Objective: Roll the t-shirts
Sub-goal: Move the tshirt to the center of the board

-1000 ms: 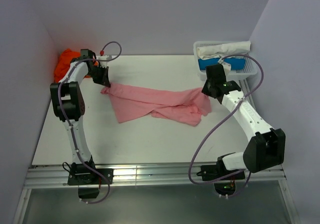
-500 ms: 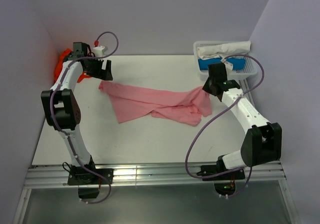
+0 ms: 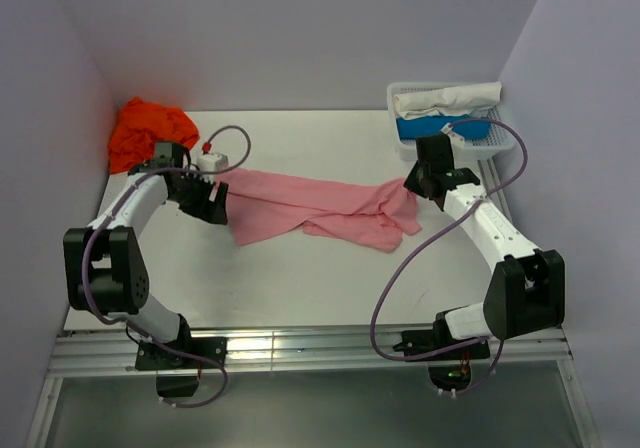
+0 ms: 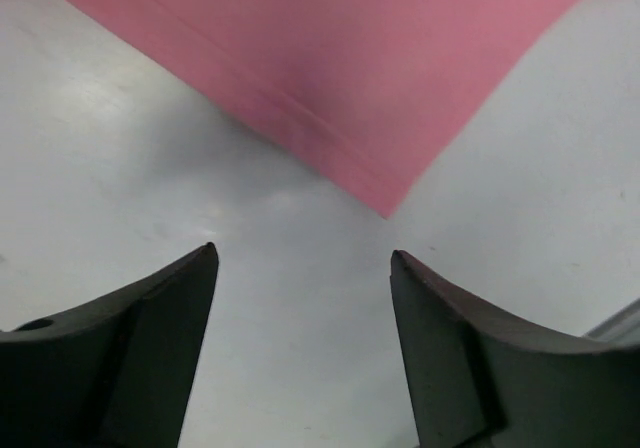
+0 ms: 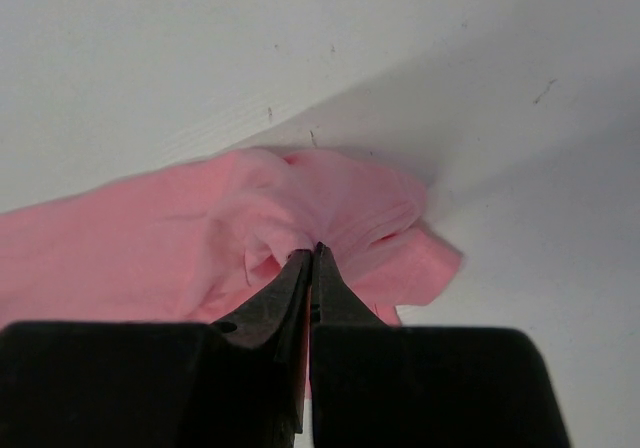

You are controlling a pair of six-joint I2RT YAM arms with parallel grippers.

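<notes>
White table (image 3: 300,278): bears all items noted below.

Pink t-shirt (image 3: 310,208): lies across the middle of the table, drawn out left to right, rumpled along its lower edge and bunched at its right end.

White mesh basket (image 3: 505,146): far right corner, holding 2 rolled cloths, 1 white (image 3: 445,98) and 1 blue (image 3: 440,126).

Orange t-shirt (image 3: 148,131): crumpled heap in the far left corner, apart from the pink one.

Left gripper (image 4: 300,258): at the pink shirt's left end, its 2 fingers spread apart over bare table, a hemmed corner of the shirt just ahead of them. Nothing held.

Right gripper (image 5: 312,253): fingers pressed together, pinching a gathered fold of pink cloth at the shirt's right end.
</notes>
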